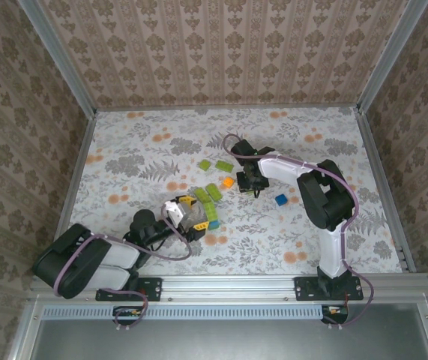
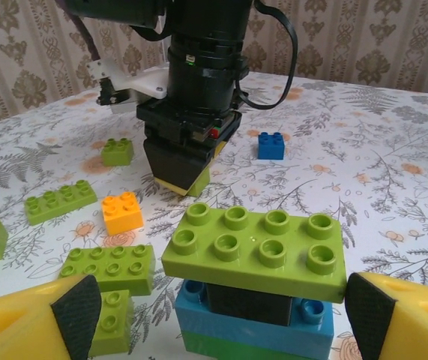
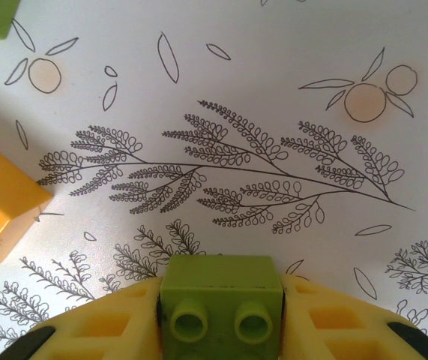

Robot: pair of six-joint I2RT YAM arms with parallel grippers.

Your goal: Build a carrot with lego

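The carrot is a joined stack (image 2: 255,247) of lego: a lime 2x4 brick on top, then black, blue and green below. It stands between the fingers of my left gripper (image 2: 214,319), which is open; the right pad (image 2: 367,311) is at the lime brick's end and the left pad (image 2: 79,315) stands well off it. My right gripper (image 3: 221,319) is shut on a small lime brick (image 3: 221,296) just above the table. In the left wrist view it hangs beyond the stack (image 2: 187,169). An orange brick (image 2: 121,212) lies loose to its left.
Loose lime bricks (image 2: 60,201) (image 2: 109,266) (image 2: 116,151) lie left of the stack. A blue brick (image 2: 271,145) sits behind it, to the right. Overhead, the lego cluster around the table's middle (image 1: 214,191). Patterned walls (image 1: 221,52) enclose the table.
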